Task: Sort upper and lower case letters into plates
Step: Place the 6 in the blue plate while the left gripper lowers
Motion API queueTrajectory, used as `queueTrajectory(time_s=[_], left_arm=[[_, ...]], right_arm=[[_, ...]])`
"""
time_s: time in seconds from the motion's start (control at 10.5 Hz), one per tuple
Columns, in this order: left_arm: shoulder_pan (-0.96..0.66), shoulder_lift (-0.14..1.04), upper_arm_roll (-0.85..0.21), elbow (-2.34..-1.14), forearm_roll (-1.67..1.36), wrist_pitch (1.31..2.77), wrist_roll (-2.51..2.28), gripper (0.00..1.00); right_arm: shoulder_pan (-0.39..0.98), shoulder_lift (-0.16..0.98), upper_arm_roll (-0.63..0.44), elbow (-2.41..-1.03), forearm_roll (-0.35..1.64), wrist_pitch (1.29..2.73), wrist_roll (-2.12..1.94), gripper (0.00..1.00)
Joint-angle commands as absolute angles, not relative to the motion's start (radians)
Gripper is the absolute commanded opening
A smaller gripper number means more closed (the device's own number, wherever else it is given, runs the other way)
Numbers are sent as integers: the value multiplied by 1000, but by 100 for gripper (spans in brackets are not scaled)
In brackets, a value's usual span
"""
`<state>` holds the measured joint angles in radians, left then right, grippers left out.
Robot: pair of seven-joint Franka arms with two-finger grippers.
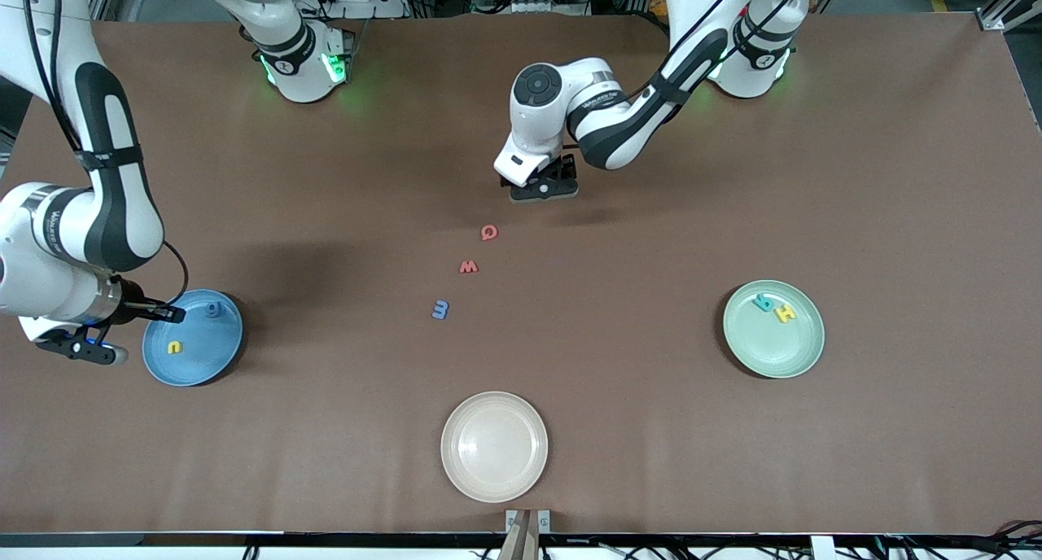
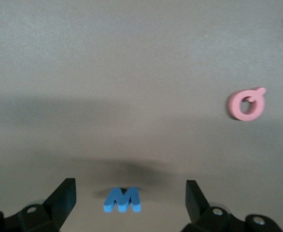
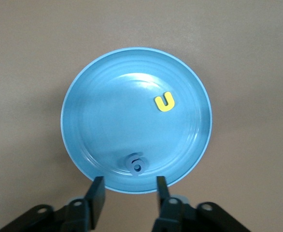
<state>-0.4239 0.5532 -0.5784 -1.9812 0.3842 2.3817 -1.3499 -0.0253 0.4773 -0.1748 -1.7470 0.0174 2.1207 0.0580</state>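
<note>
The right claw (image 1: 167, 312) is hanging over the edge of the sky blue plate (image 1: 192, 356), at the right arm's end of the tabletop (image 1: 651, 430). Its fingers are standing partly apart with nothing between them, and a blue-grey letter (image 3: 134, 164) is lying in the plate just beneath them, so I am judging that a drop step is finishing here. A yellow letter "u" (image 1: 174, 347) is also resting in this plate, nearer to the front camera.

The left claw (image 1: 544, 187) is hovering low over the middle of the tabletop, wide open and holding nothing. In the left wrist view a blue "M" (image 2: 122, 200) is lying on the tabletop between its fingers, not yet touched. The next move is probably calling for this claw to come down straight and close on that small letter, which needs good centring.

Three letters are waiting in a loose row: a red "Q" (image 1: 488, 233), a red "w" (image 1: 468, 267) and a blue letter (image 1: 440, 309), each nearer to the front camera than the one before. The mint green plate (image 1: 802, 352), toward the left arm's end, is carrying a teal letter (image 1: 763, 302) and a yellow "H" (image 1: 785, 313). The cream plate (image 1: 494, 447) is lying nearest to the front camera.

The right arm is bending down steeply; the left arm is reaching forward with its wrist turned down.
</note>
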Motion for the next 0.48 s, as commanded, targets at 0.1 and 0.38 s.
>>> queueTrajectory(time_s=[0.1, 0.38], left_arm=[[-426, 597, -583, -1996, 448, 2402, -1433, 100], [-443, 617, -591, -2005, 491, 2402, -1482, 100]], right_arm=[[-20, 483, -167, -1729, 17, 2100, 58, 100], [-8, 483, -164, -1730, 20, 2098, 83, 100]])
